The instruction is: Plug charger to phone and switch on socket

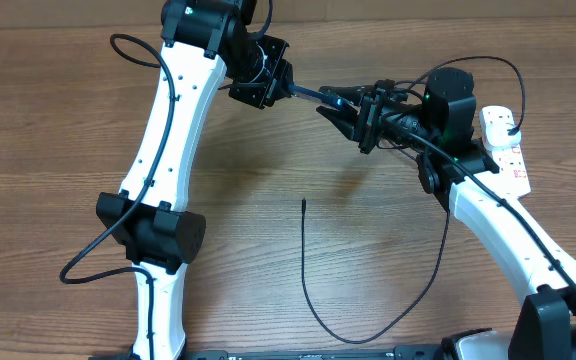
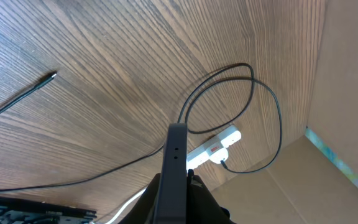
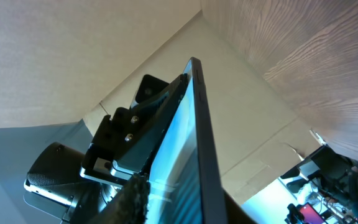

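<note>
The left pincer point(image 1: 284, 86) and right pincer point(image 1: 328, 101) leave the charger point(image 1: 303, 235) alone: its tip lies loose on the near worktop point(image 1: 238, 300), so plugging remains. Farther back the left one clamps the phone point(image 3: 182, 155) by one end, aloft. Far right, the socket point(image 2: 215, 147) awaits switching, I judge.

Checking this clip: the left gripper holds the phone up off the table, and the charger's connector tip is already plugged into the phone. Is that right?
Not quite. The left gripper does hold the phone up off the table, but the charger's connector tip is not plugged in: it lies loose on the wood, apart from the phone. The overhead view shows it.
</note>
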`<action>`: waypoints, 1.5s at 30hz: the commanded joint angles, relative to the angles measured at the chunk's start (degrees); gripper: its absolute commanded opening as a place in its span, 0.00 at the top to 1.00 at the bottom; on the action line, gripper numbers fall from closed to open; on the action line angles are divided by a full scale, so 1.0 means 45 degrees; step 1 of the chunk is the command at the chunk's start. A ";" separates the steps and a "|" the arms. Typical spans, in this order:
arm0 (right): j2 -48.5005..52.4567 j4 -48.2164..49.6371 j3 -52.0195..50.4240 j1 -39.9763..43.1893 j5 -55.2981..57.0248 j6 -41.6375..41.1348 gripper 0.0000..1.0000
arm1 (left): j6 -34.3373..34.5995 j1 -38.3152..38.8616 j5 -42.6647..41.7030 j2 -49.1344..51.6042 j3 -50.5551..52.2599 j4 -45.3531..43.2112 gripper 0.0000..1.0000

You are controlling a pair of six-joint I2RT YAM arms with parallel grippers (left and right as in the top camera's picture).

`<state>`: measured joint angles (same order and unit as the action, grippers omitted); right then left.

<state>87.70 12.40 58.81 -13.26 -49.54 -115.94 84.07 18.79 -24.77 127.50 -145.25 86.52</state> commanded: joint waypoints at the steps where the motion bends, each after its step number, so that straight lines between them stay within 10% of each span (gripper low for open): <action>1: -0.0102 0.0175 0.0282 -0.0058 0.0141 -0.1758 0.69 | 0.0121 0.0087 -0.0073 -0.0355 -0.0180 0.0102 0.90; 13: -0.0102 0.0175 0.0282 -0.0058 0.0146 -0.1758 0.67 | 0.0073 0.0087 -0.0068 -0.0355 -0.0180 0.0097 0.96; 28: -0.0102 0.0175 0.0282 -0.0034 0.0233 -0.1758 0.00 | -0.0024 0.0029 0.0243 -0.0359 -0.0180 0.0102 0.96; 45: -0.0102 0.0078 0.0282 -0.0034 0.1457 -0.0826 0.00 | -0.3036 -0.2463 -0.0758 -0.0359 -0.0180 0.0753 0.96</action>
<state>87.70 12.80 58.83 -13.28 -45.36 -115.92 77.69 10.55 -23.90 127.50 -145.25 89.67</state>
